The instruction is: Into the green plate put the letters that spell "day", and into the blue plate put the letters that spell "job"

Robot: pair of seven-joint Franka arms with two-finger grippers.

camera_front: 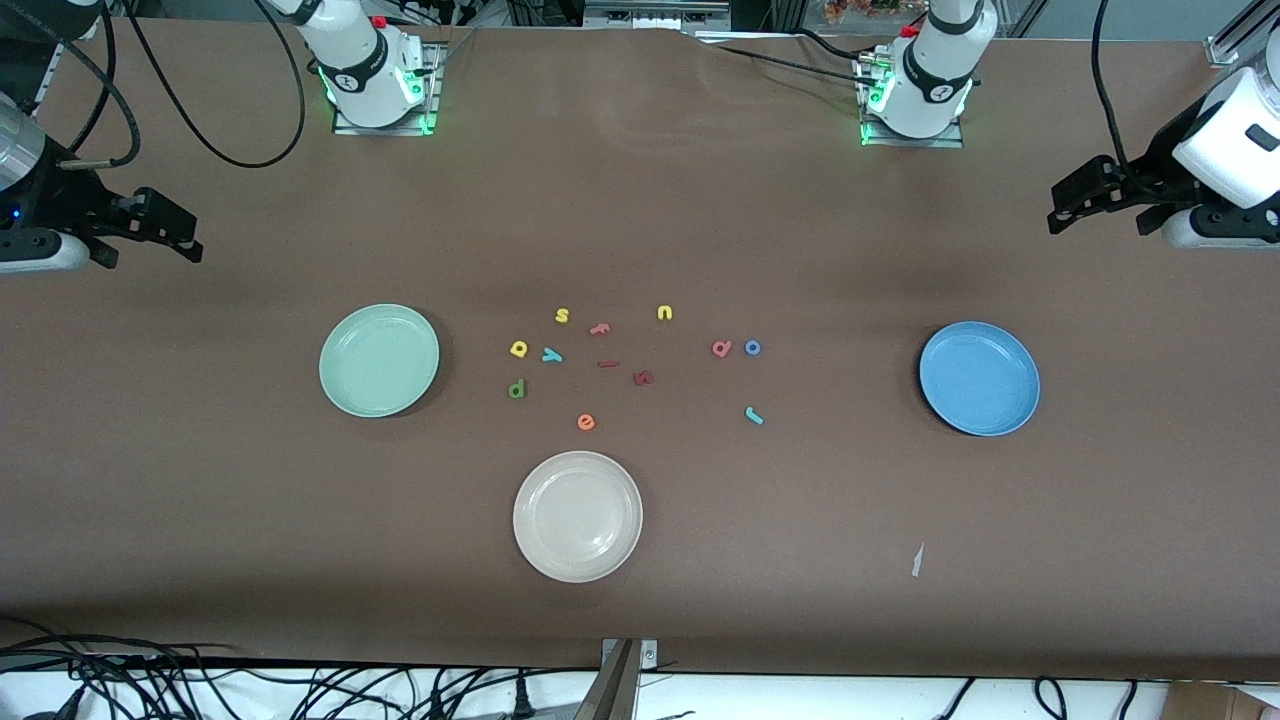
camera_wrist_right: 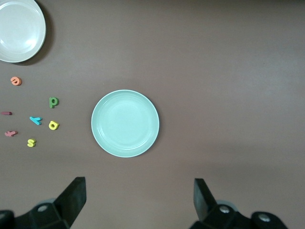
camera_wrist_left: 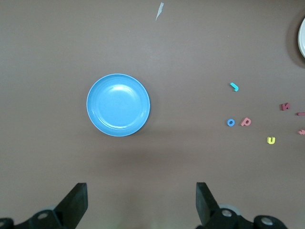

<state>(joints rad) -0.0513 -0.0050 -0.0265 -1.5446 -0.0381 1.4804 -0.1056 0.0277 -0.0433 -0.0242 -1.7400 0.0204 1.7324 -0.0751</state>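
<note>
Right gripper hangs fingers spread over bare brown table, waiting; nothing held.

Round mint-green plate: rigid, empty. At its 3 o'clock, tiny foam letters: yellow a, teal y, dark green d. Likely light, soft, flat; pinch across edges.

Salmon-pink p beside blue ring o; teal j at their 6 o'clock. Open room around.

Round sky-blue plate, empty.

Left gripper, fingers spread, waits.

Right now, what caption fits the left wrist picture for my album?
Open left gripper hangs over bare table near the empty blue plate, with letters o, p and j lying beside it.
</note>
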